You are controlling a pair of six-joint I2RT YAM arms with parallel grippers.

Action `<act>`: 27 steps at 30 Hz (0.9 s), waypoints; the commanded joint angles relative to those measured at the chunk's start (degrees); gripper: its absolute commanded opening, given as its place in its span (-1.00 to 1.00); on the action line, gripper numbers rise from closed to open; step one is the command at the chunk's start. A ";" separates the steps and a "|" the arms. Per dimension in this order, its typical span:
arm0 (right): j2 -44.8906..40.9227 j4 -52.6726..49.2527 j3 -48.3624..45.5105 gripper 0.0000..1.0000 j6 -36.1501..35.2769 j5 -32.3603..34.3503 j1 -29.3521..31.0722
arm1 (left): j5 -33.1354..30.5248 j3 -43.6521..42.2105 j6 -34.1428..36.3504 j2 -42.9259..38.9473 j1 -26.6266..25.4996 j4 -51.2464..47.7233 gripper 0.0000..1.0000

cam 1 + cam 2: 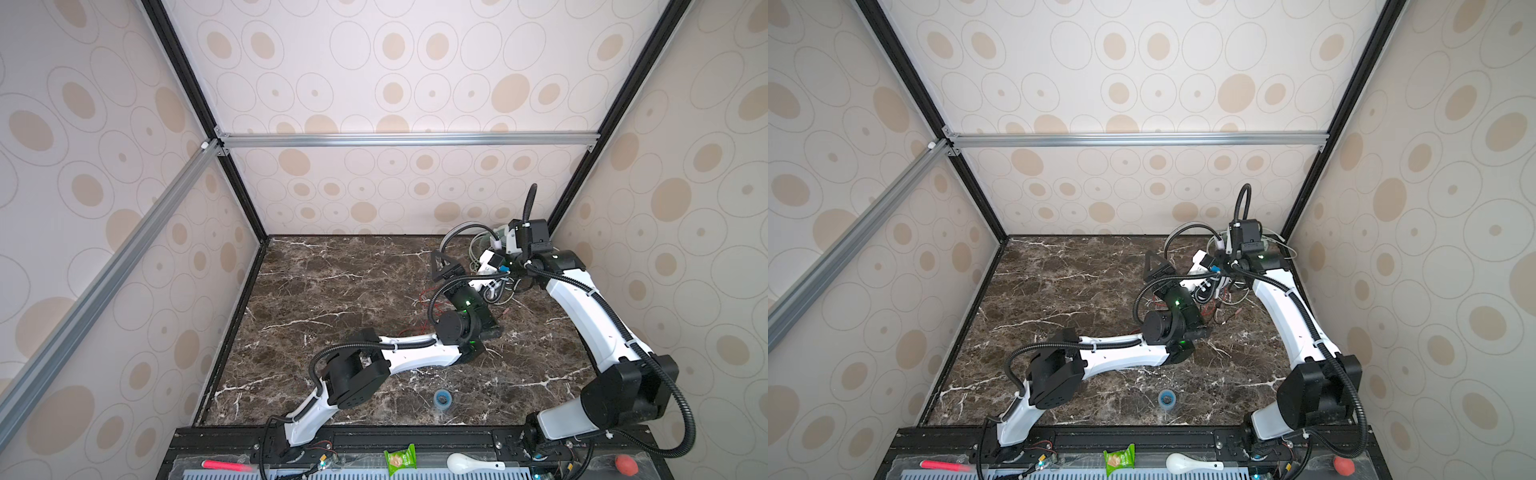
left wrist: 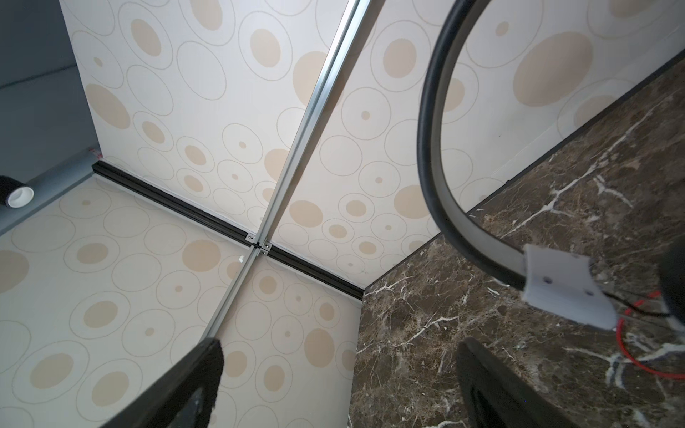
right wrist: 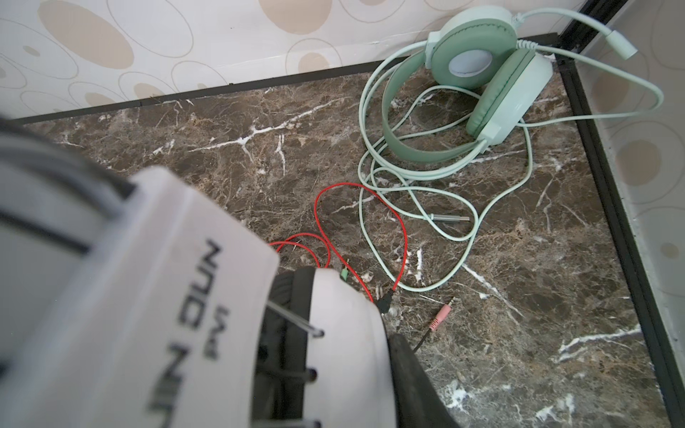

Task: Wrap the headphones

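White headphones (image 3: 185, 296) gripped near the worktop's (image 3: 222, 148) back right corner, cord slack.
The right tool (image 1: 498, 272) clamps them; the left tool (image 2: 339, 346) gapes wide and empty. Their red cord (image 3: 400, 222) crosses the mint headphones' (image 3: 482, 74) cord, so winding could likely snag and drag that pair.

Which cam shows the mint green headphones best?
Right wrist view: the mint green headphones lie fully visible, cord loose on the marble. Both top views show only slivers behind the right arm. Left wrist view misses them.
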 commanded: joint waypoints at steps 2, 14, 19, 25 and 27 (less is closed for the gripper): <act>-0.83 0.67 2.72 -1.00 0.54 -2.23 0.26 | -11.29 22.43 7.72 3.36 -0.72 14.75 0.97; -1.08 1.68 1.30 -1.00 1.47 -5.95 0.26 | 1.01 11.69 -11.21 -23.36 -3.77 -13.89 0.97; -0.91 1.97 1.92 -1.00 1.33 -6.78 0.26 | 34.78 28.11 -96.10 -32.37 -0.54 -112.42 0.96; -3.04 2.37 0.66 -1.00 0.89 -7.49 0.26 | 40.79 13.48 -95.90 -39.17 4.92 -102.20 0.96; -4.01 3.33 -0.07 -1.00 0.49 -9.04 0.26 | 48.55 14.76 -104.88 -38.82 10.01 -110.40 0.96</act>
